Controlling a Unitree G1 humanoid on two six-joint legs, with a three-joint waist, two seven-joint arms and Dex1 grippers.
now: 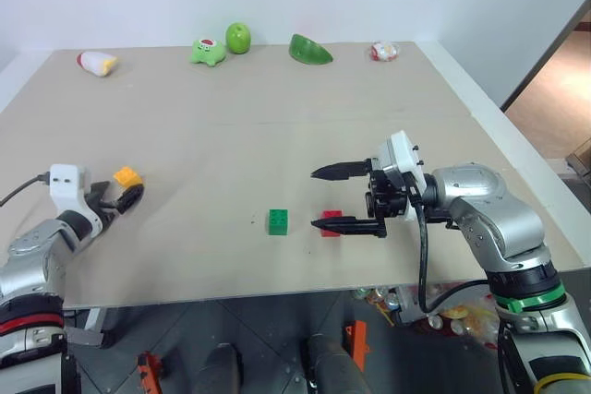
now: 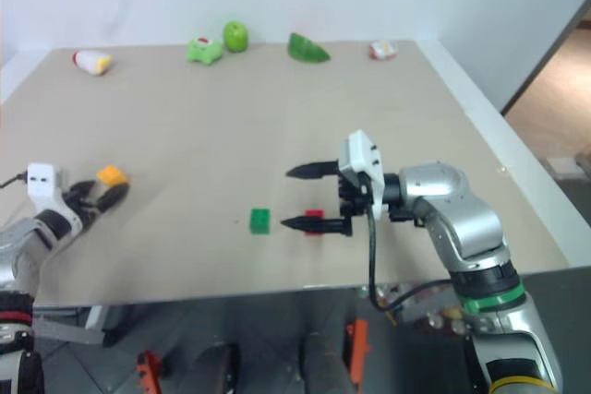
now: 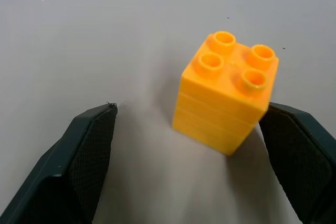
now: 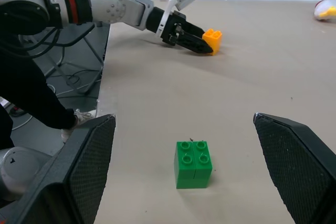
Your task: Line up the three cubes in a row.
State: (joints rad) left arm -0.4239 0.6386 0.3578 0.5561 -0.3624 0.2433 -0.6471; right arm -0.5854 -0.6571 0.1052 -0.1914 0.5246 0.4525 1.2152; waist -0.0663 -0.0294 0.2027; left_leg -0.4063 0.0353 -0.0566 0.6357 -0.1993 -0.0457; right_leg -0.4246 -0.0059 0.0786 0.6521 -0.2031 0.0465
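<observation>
Reaching left gripper (image 3: 186, 145): fingers spread wide either side of the yellow-orange cube (image 3: 227, 91), nothing grasped.
Right gripper (image 1: 330, 197): jaws parted, empty, held above the table (image 1: 231, 126).
Red cube (image 1: 331, 221): seen under its lower finger.
Green cube (image 1: 278, 221): placed just beside the red one.

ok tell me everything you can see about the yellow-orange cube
The yellow-orange cube is a glossy plastic toy brick with four round hollow studs on top and faint horizontal seams on its sides. It stands upright on the beige table, near its left edge, far from the other cubes. It sits between the open fingers of the left end effector, close to one finger; contact unclear.
</observation>
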